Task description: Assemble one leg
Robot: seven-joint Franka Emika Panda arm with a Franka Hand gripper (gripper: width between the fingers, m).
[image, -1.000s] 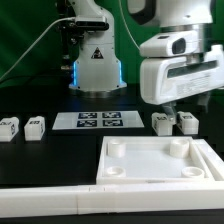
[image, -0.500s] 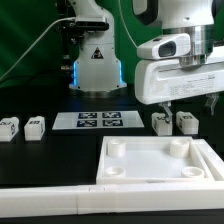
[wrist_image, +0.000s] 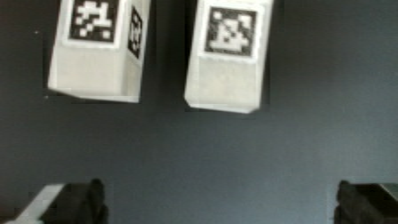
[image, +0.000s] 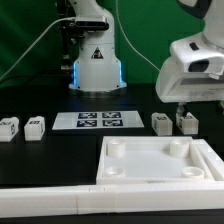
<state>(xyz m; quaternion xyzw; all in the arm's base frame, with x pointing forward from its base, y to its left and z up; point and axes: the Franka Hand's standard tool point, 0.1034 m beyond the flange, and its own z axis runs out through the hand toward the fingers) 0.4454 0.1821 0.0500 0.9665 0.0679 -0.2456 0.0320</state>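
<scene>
**A:** Where do the legs lie?

**B:** There are four small white rectangular plastic blocks with black-and-white tags, all on the black table [image: 50, 152]. Two sit at the exterior view's left, the far-left leg [image: 9, 126] and the second left leg [image: 35, 126]. Two sit at the exterior view's right, the inner right leg [image: 162, 123] and the outer right leg [image: 186, 122], just beyond the far edge of the large white square tray-like piece [image: 150, 165]. The flat white marker board [image: 100, 121] lies between the pairs.

**A:** And the gripper?

**B:** The gripper [image: 197, 106] hangs above the right pair, spread wide and holding nothing. The wrist view shows its fingers [wrist_image: 71, 200] with bare table between them and two blocks ahead, side by side but apart.

**A:** How would a leg handle?

**B:** I'd judge it light, stiff and smooth enough to slip. Pinch it squarely across the two long flat sides, near mid-length, so it can't twist. Its neighbour is close, so one finger must drop into the gap.
</scene>
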